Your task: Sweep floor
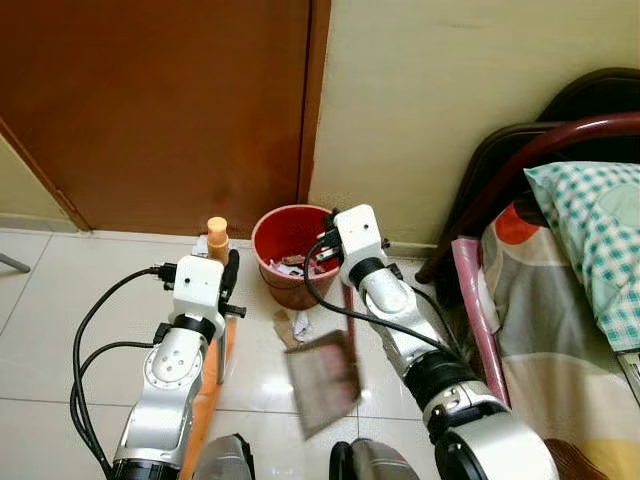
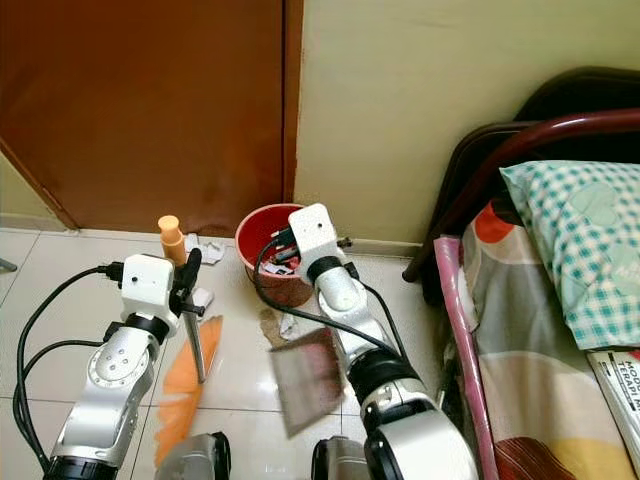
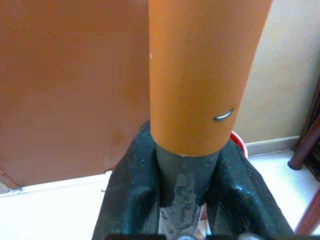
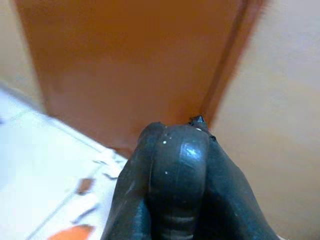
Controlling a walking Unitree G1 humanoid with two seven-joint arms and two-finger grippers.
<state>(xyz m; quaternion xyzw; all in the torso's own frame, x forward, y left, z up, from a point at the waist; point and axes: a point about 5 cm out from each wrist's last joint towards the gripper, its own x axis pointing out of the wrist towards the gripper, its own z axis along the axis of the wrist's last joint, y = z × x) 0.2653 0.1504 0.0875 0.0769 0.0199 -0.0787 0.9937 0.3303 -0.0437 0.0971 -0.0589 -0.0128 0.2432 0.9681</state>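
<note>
1. Two silver arms reach forward over a glossy white tiled floor point(image 1: 60, 290) before a brown wooden door point(image 1: 160, 110) and a cream wall point(image 1: 450, 90).
2. The left gripper point(image 1: 228, 285) is clamped on the orange-capped grey handle of a broom point(image 3: 200, 75); the left wrist view shows its black fingers point(image 3: 135, 195) pressed on either side of the grey shaft just below the orange sleeve. The broom's orange bristles point(image 2: 185, 385) rest on the tiles beneath that arm.
3. The right gripper point(image 1: 335, 262) is closed around the dark stick handle of a dustpan; in the right wrist view its fingers point(image 4: 175, 175) are pressed together around it. The brownish flat pan of the dustpan point(image 1: 322, 378) looks blurred and tilted over the floor between the arms.
4. A round red plastic bin point(image 1: 290, 255) holding scraps stands on the floor near the wall, just beside the right gripper.
5. Torn paper scraps point(image 1: 292, 325) lie on the tiles between bin and dustpan.
6. A bed with a checked teal pillow point(image 1: 590, 240) and dark red frame point(image 1: 520, 170) stands at right.
</note>
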